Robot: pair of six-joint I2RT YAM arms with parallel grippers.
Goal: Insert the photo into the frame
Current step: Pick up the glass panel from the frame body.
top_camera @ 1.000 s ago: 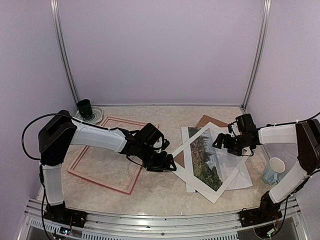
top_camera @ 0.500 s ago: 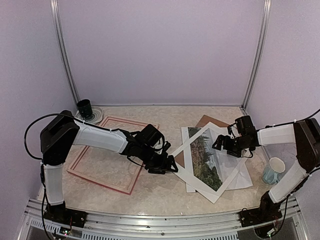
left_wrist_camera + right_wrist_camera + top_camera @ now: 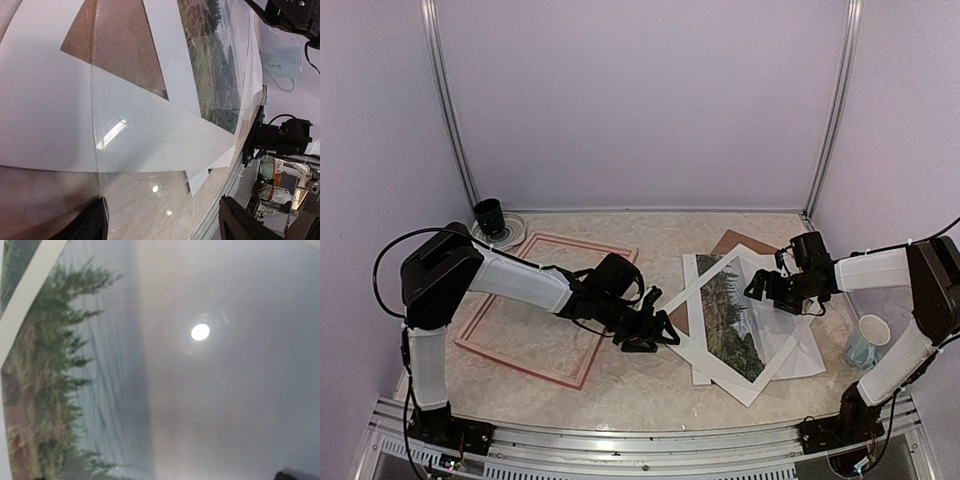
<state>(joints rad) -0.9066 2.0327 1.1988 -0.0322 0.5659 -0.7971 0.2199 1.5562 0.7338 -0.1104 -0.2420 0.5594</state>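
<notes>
The photo (image 3: 732,318) lies on the counter (image 3: 650,228) under a skewed mat (image 3: 703,281), right of the flat frame (image 3: 582,243), with the left fingers (image 3: 92,226) partly open at the mat's corner and the right fingers (image 3: 758,288) open, empty, above the photo.

My table (image 3: 640,388) bears the frame (image 3: 582,244) at left and, at right, a pile of sheets (image 3: 720,372) with a brown backing board (image 3: 732,241) showing at its far side. A dark cup (image 3: 489,213) stands in the far-left corner, a pale mug (image 3: 865,342) near right.
</notes>
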